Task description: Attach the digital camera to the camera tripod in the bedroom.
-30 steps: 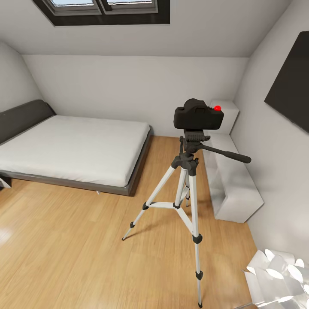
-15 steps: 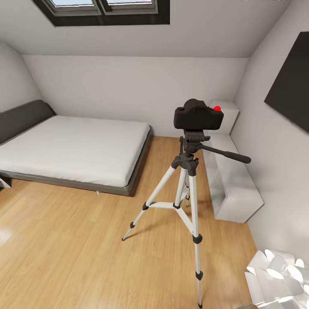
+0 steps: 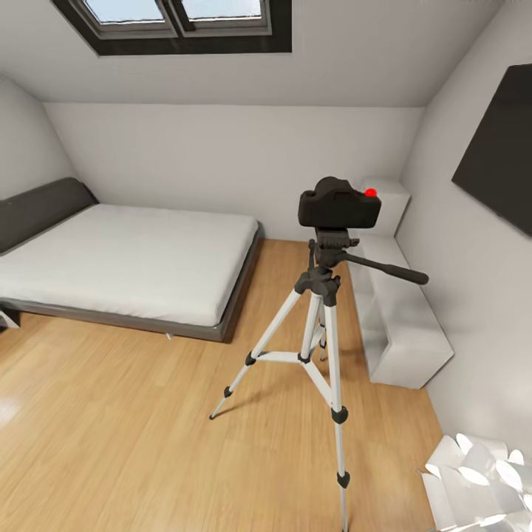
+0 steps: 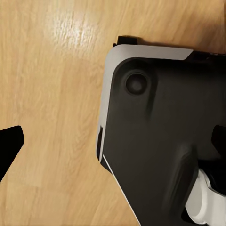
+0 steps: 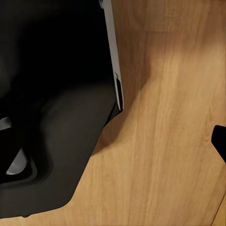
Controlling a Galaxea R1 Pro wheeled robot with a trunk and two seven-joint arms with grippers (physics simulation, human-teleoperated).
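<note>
Digital camera (image 3: 340, 203): seated on camera tripod (image 3: 319, 318) head.
Tripod: on wood floor (image 3: 111, 414), right of bed (image 3: 125, 255).
Jaws: opening cannot be told.

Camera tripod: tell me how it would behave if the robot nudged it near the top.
The camera tripod would probably tip rather than slide: its legs are thin and tall, and the digital camera sits on its head. The splayed legs and centre braces may resist light nudges. It looks stiff, not floppy.
</note>
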